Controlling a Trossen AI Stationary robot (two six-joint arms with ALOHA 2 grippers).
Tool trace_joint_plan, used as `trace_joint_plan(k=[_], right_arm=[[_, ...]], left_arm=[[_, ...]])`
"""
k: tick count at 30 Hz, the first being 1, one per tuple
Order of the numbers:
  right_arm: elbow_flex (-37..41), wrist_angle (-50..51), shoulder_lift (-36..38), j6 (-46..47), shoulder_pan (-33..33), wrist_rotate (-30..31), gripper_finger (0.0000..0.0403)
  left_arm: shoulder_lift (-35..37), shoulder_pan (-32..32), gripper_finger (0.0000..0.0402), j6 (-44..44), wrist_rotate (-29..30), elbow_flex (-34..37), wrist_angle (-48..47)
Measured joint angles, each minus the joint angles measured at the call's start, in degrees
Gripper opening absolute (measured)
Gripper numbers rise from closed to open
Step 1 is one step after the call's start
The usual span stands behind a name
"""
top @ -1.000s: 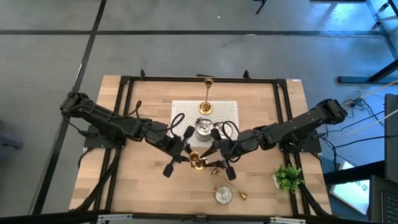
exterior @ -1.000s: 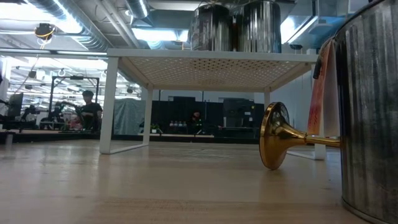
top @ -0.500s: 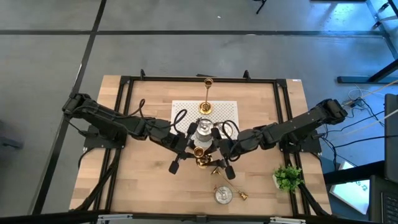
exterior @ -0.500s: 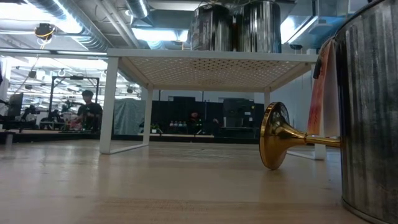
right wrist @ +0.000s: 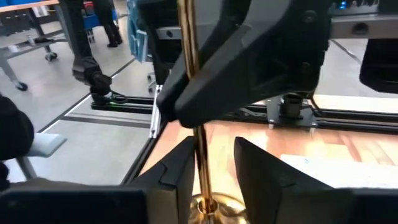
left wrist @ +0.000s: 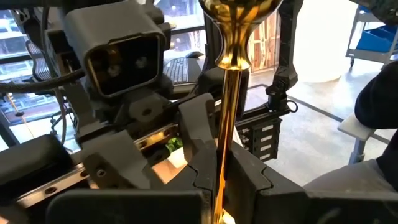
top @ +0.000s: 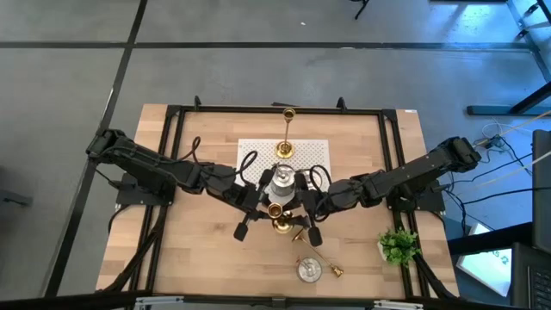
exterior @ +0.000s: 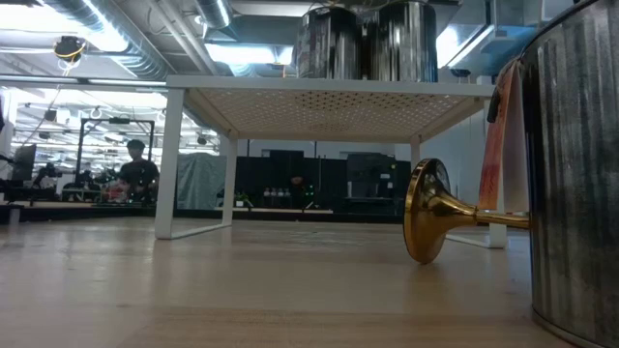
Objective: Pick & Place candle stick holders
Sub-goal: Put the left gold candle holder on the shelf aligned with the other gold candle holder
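A slim gold candlestick [top: 275, 211] stands upright between my two grippers at the table's middle, just near of the white perforated stand [top: 306, 153]. My left gripper [left wrist: 219, 186] is shut on its stem. My right gripper [right wrist: 208, 165] is open, its fingers on either side of the stem just above the flared base [right wrist: 208, 204]. A second gold candlestick [top: 285, 148] stands on the stand, and two silver holders [exterior: 329, 39] stand there too. A third gold candlestick [exterior: 435, 217] lies on its side by a silver holder [top: 309, 269] near the table's near edge. My left gripper pinches the candlestick's stem [left wrist: 221, 168] between its two fingers, below the cup [left wrist: 236, 12]. The fingers come level from the table's left and lie across the stem. The candlestick stands upright in the hold. Its base is clear of the table.
A small green plant [top: 398, 245] stands at the table's near right. The stand's legs [exterior: 169, 164] rise from the far half of the table. A black frame [top: 172, 129] runs along the table's edges. Bare wood lies at the near left.
My left gripper has stayed about where it was, still holding the gold candlestick. My right gripper has stayed about where it was, beside the candlestick.
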State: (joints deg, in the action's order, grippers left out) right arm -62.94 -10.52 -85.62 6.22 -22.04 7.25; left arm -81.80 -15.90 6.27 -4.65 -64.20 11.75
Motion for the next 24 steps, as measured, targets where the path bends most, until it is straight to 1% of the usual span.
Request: trace_joint_plan(k=[8,17,24], right_arm=[[0.0,0.0,0.0,0.0,0.0,0.5,0.008],[0.0,0.1,0.0,0.6,-0.1,0.4,0.0031],[0.0,0.0,0.0,0.9,0.0,0.4,0.0024]], left_arm=[[0.0,0.0,0.0015,0.0,0.0,0.0,-0.2],[0.0,0.0,0.0015,-0.2,0.0,0.0,-0.4],[0.0,0.0,0.0029,-0.8,0.7,0.0,-0.2]])
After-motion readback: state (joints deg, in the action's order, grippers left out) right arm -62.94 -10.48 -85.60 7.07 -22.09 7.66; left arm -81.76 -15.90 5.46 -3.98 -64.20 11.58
